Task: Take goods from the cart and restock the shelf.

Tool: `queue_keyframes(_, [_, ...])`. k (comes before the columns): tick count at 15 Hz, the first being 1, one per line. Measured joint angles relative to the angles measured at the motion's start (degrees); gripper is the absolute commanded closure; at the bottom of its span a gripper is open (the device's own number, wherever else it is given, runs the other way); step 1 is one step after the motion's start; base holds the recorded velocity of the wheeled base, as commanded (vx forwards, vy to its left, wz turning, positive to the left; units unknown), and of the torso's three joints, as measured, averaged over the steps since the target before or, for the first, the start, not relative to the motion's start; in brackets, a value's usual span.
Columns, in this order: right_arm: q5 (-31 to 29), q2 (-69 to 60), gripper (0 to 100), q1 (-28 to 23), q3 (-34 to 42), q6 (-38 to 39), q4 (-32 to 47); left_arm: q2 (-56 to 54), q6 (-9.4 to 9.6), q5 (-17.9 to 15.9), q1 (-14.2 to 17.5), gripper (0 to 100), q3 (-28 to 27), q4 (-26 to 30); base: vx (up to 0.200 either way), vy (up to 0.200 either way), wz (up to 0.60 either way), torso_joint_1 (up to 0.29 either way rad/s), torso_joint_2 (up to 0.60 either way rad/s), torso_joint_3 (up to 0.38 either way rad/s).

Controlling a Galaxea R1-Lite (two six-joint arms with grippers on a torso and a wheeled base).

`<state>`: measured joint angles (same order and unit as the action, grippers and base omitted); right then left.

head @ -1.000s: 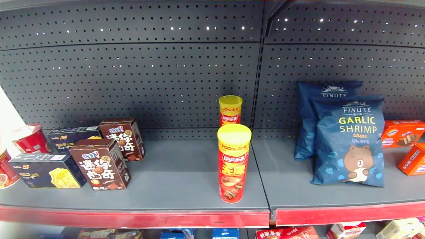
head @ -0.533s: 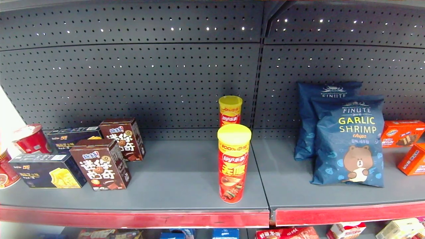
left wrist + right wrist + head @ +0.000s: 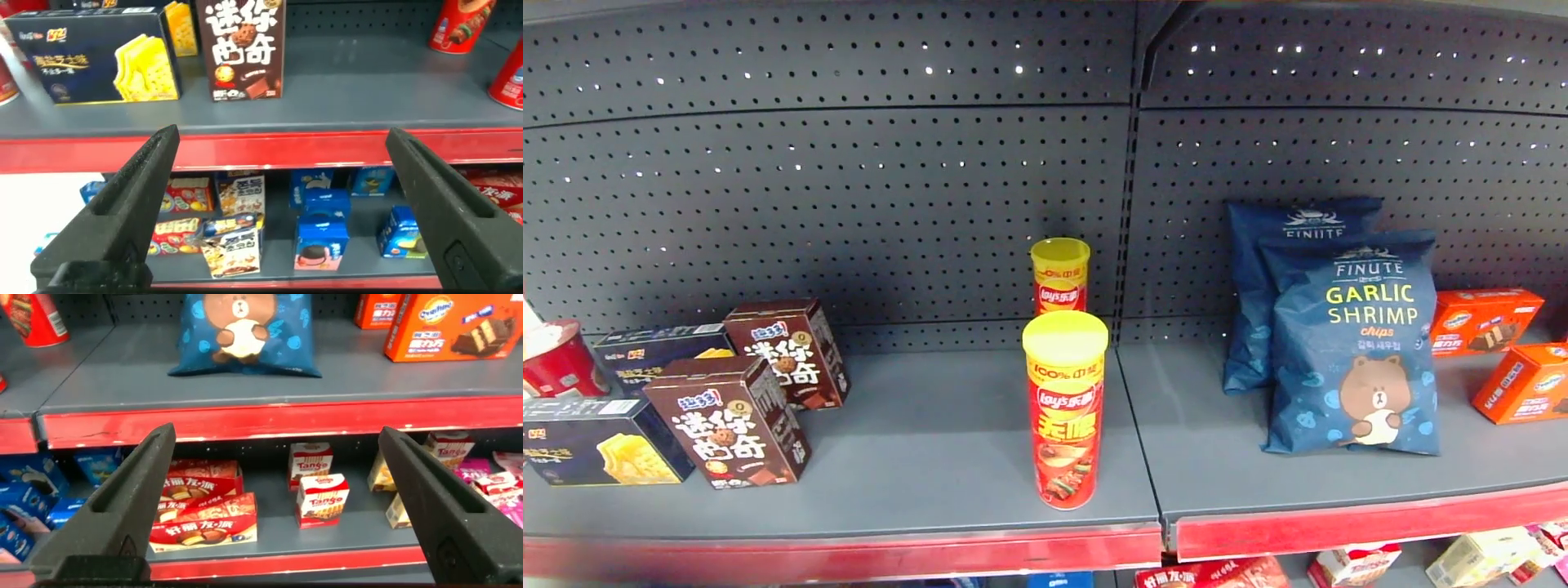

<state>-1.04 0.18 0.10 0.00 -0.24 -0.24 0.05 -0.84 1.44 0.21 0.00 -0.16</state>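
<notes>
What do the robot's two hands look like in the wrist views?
The left hand and the right hand look alike. Each has two matte black, wedge-shaped fingers with a slightly grainy surface. The fingers are broad at the base, narrow toward the tips, and have flat, slanted inner faces.

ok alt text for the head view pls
A grey shop shelf with two red chip cans at its middle, one behind the other. Brown and dark boxes stand to the left, blue snack bags and orange boxes to the right.

Red chip can (image 3: 1065, 416) upright on shelf (image 3: 931, 445)
</notes>
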Motion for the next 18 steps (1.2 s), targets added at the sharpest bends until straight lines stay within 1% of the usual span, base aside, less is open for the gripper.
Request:
queue_keyframes(1, [-0.02,0.0,0,-0.07,0.0,-0.13,0.0,0.0,0.0,0.0,-0.11,0,0.0,0.06,0.0,0.0,0.0,0.0,0.0,0.0])
queue_keyframes(2, [-0.05,0.0,0,-0.07,0.0,-0.16,0.0,-0.02,0.0,-0.05,-0.07,0,0.0,0.06,0.0,0.0,0.6,0.002,0.0,0.002])
queue_keyframes(16, [-0.02,0.0,0,-0.02,0.0,0.0,0.02,-0.02,0.09,-0.11,-0.05,0,-0.02,0.05,0.0,0.0,0.0,0.0,0.0,0.0])
queue_keyframes(18, [-0.02,0.0,0,-0.05,0.0,0.0,0.02,-0.02,-0.09,0.09,-0.05,0,-0.02,0.05,0.0,-0.2,0.0,0.005,0.0,0.002])
